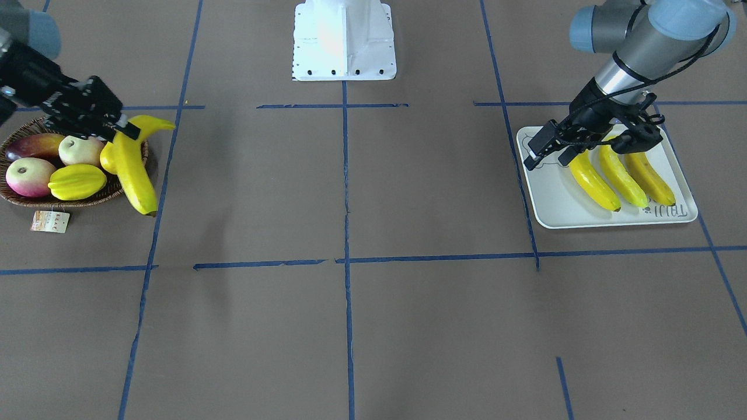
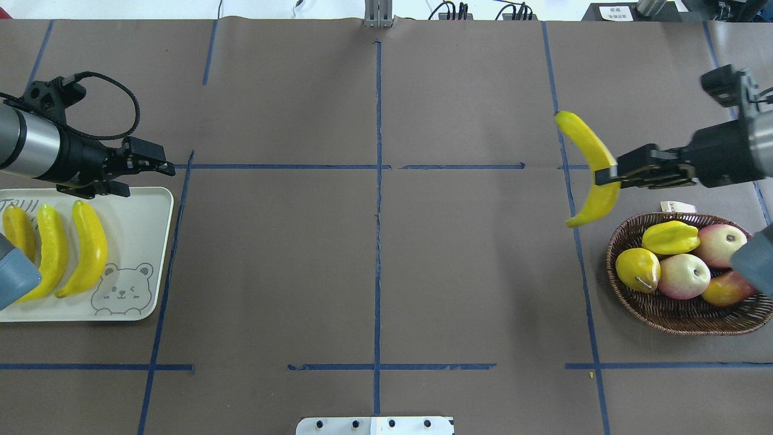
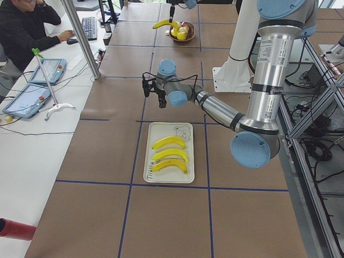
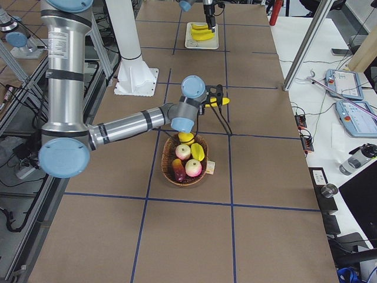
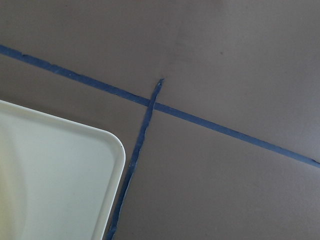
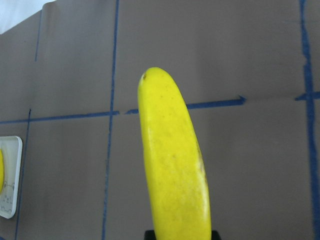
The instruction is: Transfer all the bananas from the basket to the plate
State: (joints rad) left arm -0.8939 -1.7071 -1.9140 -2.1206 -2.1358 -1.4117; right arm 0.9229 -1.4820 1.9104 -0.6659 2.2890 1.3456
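Note:
My right gripper (image 2: 606,174) is shut on a long yellow banana (image 2: 589,158) and holds it in the air beside the basket (image 2: 664,314), on the side toward the table's middle. The wrist view shows this banana (image 6: 172,165) pointing away from the jaws. In the front view the held banana (image 1: 133,169) hangs over the basket's rim (image 1: 35,201). Three bananas (image 2: 90,248) lie side by side on the off-white bear plate (image 2: 139,254). My left gripper (image 2: 164,166) is open and empty above the plate's far corner (image 5: 60,175).
The basket holds a yellow starfruit (image 2: 670,237), a yellow pear (image 2: 637,269), two apples (image 2: 682,276) and a reddish mango (image 2: 724,290). A paper tag (image 1: 50,221) lies by the basket. Blue tape lines cross the brown table. The robot's white base (image 1: 344,41) stands at the near middle edge.

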